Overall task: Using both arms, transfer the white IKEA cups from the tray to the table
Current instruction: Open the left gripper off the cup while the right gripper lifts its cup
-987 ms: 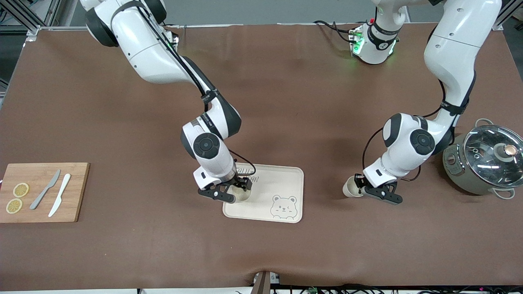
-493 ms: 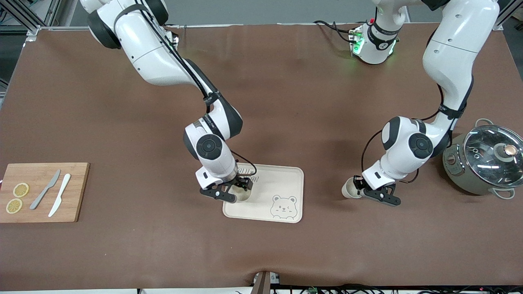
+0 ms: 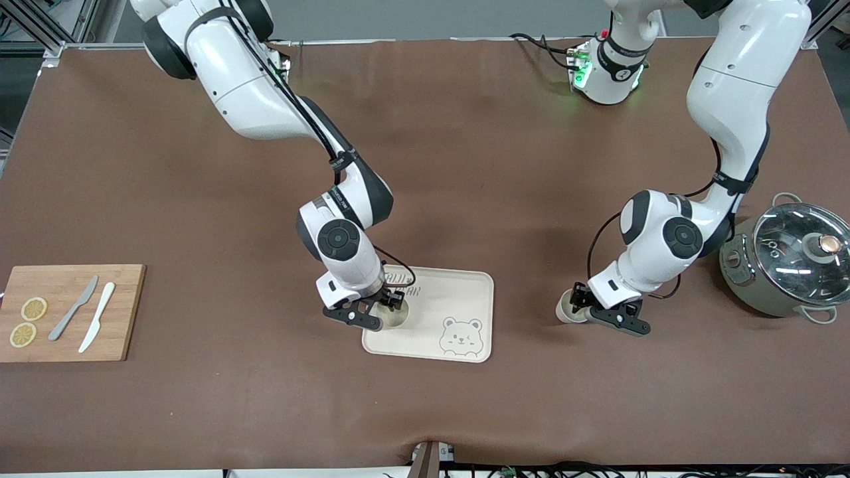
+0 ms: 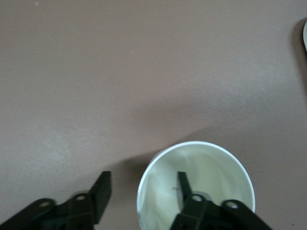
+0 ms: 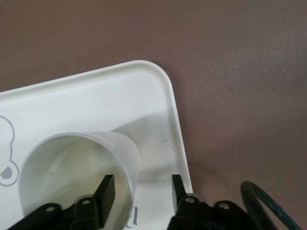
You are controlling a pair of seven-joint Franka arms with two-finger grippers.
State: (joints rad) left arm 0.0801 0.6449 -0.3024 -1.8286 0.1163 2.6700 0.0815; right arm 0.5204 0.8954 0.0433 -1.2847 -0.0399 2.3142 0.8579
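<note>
Here, on a brown-covered table (image 3: 465,166), the right gripper (image 3: 376,312) straddles the wall of one white cup (image 5: 79,177) on the bear-printed tray (image 3: 465,292), fingers spread. The left gripper (image 3: 601,312) likewise straddles the rim of the second cup (image 4: 194,184), fingers apart, between the tray and a lidded pot (image 3: 790,259). A cutting board (image 3: 66,312) lies at the right arm's end.

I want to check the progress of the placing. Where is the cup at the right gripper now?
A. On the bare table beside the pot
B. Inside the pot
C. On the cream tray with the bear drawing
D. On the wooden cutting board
C. The right gripper has its fingers astride the wall of a white cup that sits on the cream tray, near the tray's corner.
</note>
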